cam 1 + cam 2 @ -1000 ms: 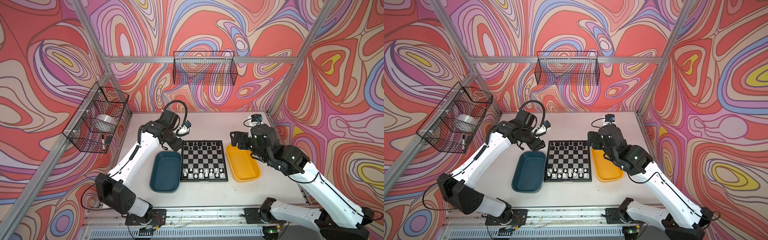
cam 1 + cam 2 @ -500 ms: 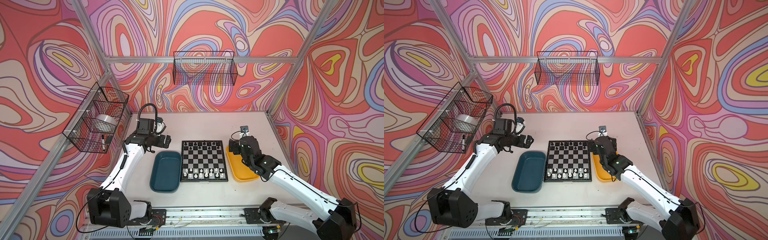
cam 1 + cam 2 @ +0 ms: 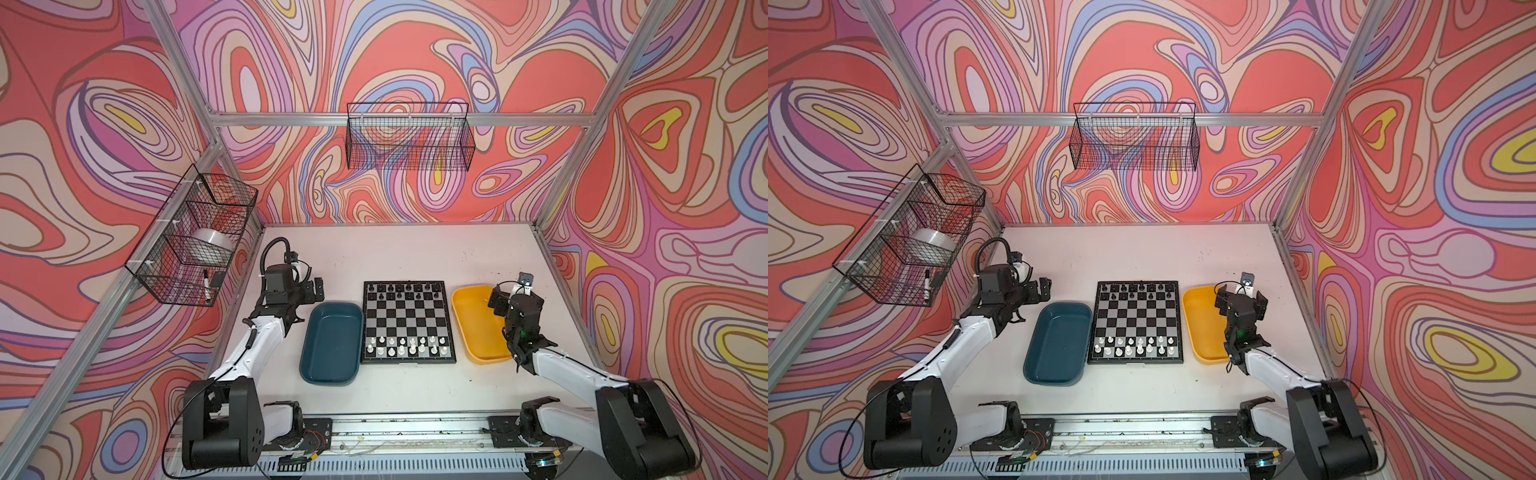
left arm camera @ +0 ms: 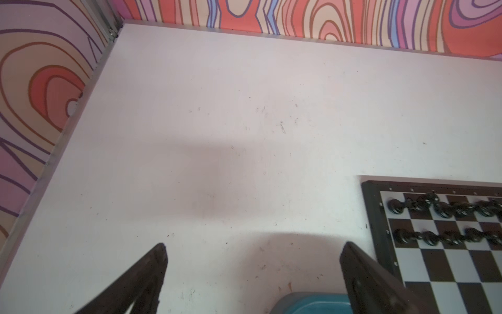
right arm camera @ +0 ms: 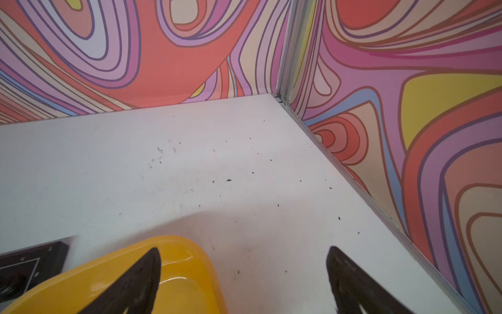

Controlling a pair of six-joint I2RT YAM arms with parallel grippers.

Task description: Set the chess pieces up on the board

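1. Two arms reach in from the near edge. The left gripper (image 4: 254, 246) hangs over the bare table (image 4: 190, 136), just past the far left corner of the teal tray (image 3: 332, 345). Its fingers are spread wide with nothing between them.
2. That teal tray lies just beside the left edge of the board (image 3: 407, 322).
3. Mid-table, the board carries black chess pieces (image 3: 401, 291) on its two far rows and white chess pieces (image 3: 409, 347) on its two near rows.
4. Just beside the board's right edge lies the yellow tray (image 3: 473, 328).
5. Above that tray's far right rim hovers the right gripper (image 5: 243, 249), fingers wide apart and empty, one over the tray, one over the table.
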